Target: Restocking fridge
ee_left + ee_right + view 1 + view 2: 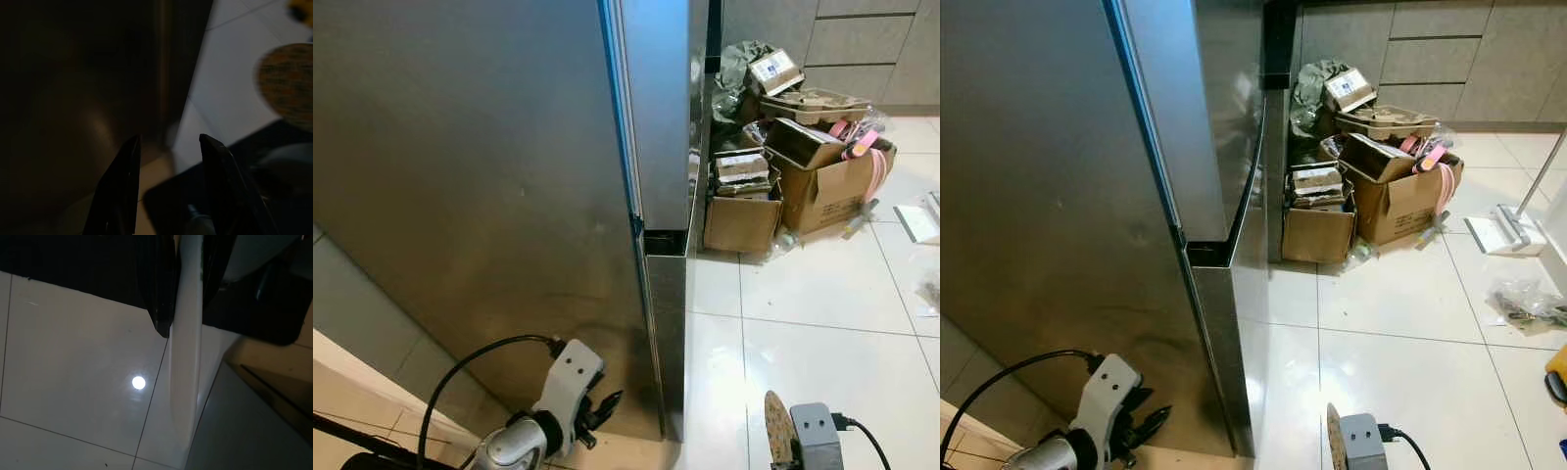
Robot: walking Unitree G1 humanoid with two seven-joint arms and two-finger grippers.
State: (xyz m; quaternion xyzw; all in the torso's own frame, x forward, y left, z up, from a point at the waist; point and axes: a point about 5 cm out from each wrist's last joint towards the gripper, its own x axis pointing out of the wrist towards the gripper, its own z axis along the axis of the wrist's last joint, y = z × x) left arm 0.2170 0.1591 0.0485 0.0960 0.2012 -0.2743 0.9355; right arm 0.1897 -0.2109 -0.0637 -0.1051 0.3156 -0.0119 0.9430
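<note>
A tall stainless-steel fridge rises on the left, its doors closed and a dark handle gap at mid height. My left gripper is low by the fridge's bottom front. It is open, and its two black fingers have nothing between them. My right gripper is low over the white floor and shut on a round flat disc. The disc has a brown speckled face and is seen edge-on as a white strip.
Open cardboard boxes full of clutter are piled against the grey cabinets, right beside the fridge. A white flat mop and a plastic bag lie at the right. White tiled floor stretches ahead. A beige ledge is at my lower left.
</note>
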